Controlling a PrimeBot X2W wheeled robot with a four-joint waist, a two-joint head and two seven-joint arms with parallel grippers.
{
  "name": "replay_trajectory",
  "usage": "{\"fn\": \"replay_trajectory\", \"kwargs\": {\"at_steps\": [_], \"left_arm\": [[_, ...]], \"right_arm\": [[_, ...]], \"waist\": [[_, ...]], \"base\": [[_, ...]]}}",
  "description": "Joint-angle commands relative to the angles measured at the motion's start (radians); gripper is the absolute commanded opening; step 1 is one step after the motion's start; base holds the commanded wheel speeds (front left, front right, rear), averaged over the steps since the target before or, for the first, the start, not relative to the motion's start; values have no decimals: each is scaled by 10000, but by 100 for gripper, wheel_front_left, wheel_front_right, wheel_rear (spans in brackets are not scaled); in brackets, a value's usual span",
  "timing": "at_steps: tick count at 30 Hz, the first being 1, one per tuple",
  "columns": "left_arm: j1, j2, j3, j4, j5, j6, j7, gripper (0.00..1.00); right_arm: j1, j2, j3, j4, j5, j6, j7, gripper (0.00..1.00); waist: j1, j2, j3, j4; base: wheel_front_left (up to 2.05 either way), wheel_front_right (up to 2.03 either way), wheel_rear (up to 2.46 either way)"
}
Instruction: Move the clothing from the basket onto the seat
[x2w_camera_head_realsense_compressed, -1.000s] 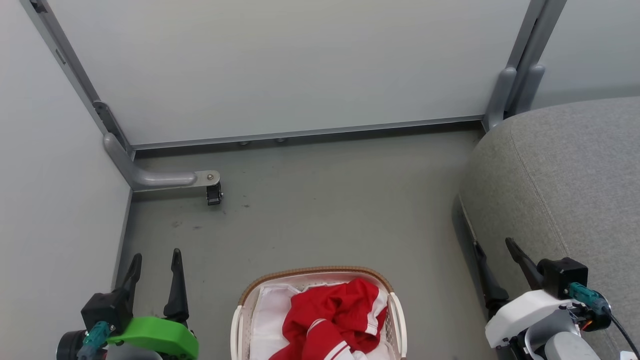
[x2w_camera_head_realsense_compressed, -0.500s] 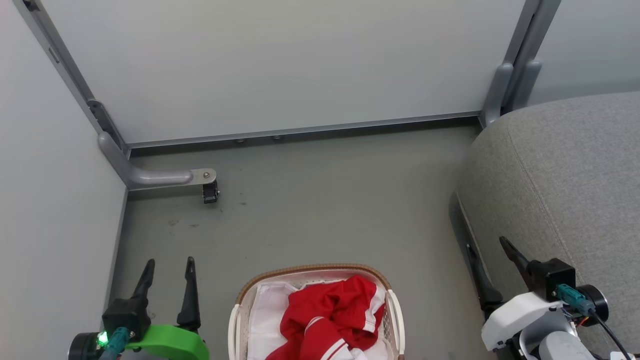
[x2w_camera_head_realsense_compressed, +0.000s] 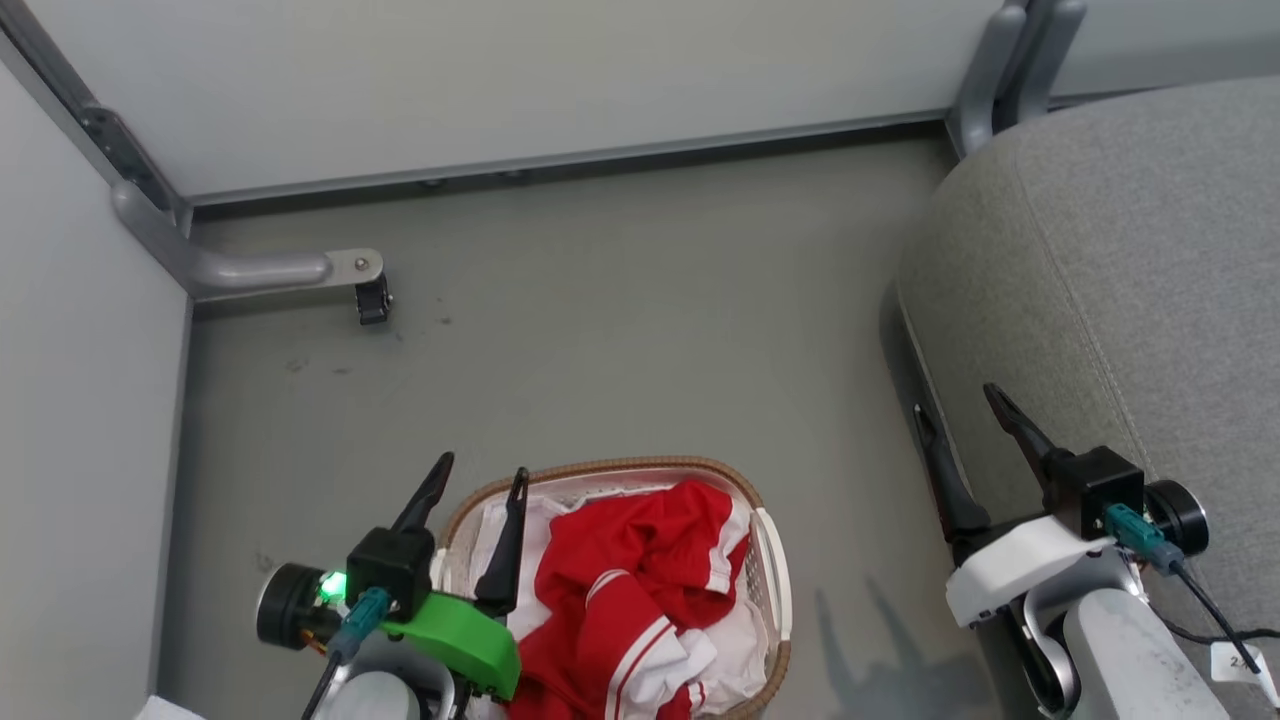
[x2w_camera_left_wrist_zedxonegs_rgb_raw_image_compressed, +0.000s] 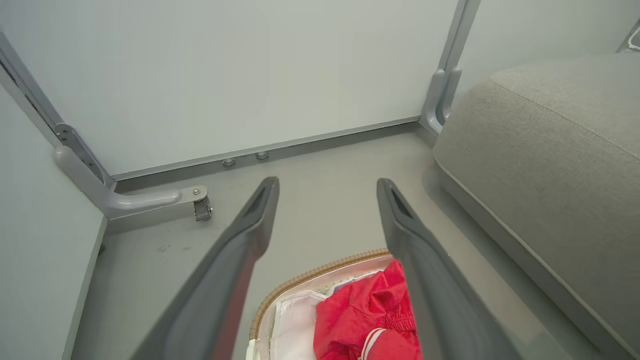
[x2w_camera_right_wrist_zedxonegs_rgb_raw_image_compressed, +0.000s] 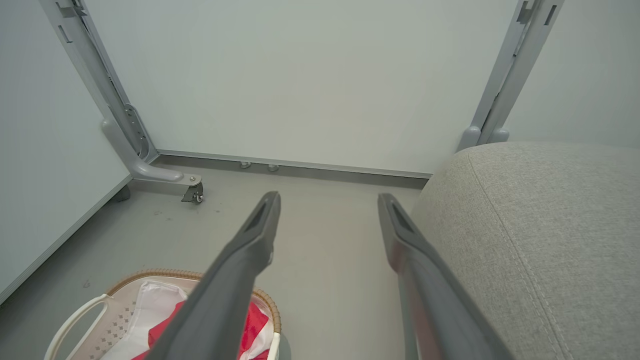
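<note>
left pincer (x2w_camera_head_realsense_compressed: 484, 464) moved in: basket (x2w_camera_head_realsense_compressed: 640, 465) rim now under its inner finger, clothing (x2w_camera_head_realsense_compressed: 620, 580) just right of it. Both wide open, empty; seat (x2w_camera_head_realsense_compressed: 1150, 280) just right of right pincer (x2w_camera_head_realsense_compressed: 954, 398). Cable tag (x2w_camera_head_realsense_compressed: 1240, 661) unreadable.

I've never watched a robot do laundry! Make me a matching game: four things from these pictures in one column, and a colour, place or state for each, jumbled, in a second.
Column one
1. clothing
2. basket
3. seat
4. left gripper

Column two
A. grey, on the robot's right side
B. red with white stripes, lying in the basket
C. open, by the basket's left edge
D. white with a brown rim, standing on the floor

Pairs: 1-B, 2-D, 3-A, 4-C
</note>
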Motion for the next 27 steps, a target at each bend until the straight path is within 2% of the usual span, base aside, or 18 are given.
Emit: {"fn": "replay_trajectory", "kwargs": {"at_steps": [1,16,27], "left_arm": [[-329,96,-162,79,-171,-28,-10,100],[-2144,511,-2500,1648,-890,-29,-12,100],[-3488,622,-4171,4289,-2625,-30,-10,100]], "right_arm": [[-232,-5,18,-93,-132,-3,-46,100],[-1339,145,237,-871,-269,-3,-46,100],[-1581,198,313,-1142,-293,-5,-46,100]], "waist": [[0,0,929,-290],[0,0,3458,-782],[0,0,4820,-1249]], "base": [[0,0,0],[0,0,0],[0,0,0]]}}
